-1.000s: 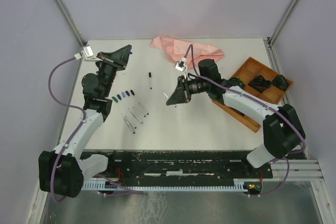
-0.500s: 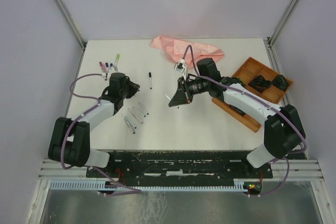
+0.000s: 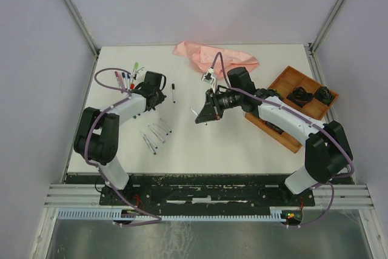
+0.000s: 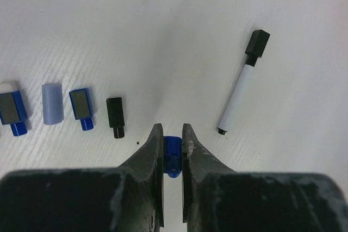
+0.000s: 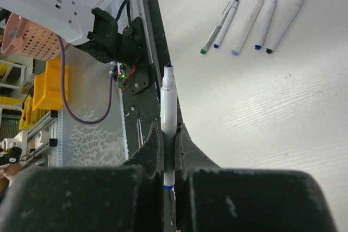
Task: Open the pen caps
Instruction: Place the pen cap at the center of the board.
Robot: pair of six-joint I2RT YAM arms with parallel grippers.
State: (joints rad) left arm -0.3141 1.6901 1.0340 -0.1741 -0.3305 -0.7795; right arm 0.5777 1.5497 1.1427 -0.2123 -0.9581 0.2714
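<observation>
Four caps (image 4: 81,106) lie in a row on the table (image 4: 163,25) (blue, lilac, blue, black), just left of the left gripper (image 4: 172,129), which is closed on another blue cap (image 4: 172,156); the right gripper (image 5: 169,131) pinches a white pen (image 5: 167,101).

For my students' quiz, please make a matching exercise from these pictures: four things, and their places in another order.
1 small blue plastic cap
2 white pen with square black cap
3 thin white pen barrel
4 pale grey cylindrical cap

A in the right gripper
B between two blue caps
C in the left gripper
D alone on the white table

Pairs: 1-C, 2-D, 3-A, 4-B
</observation>
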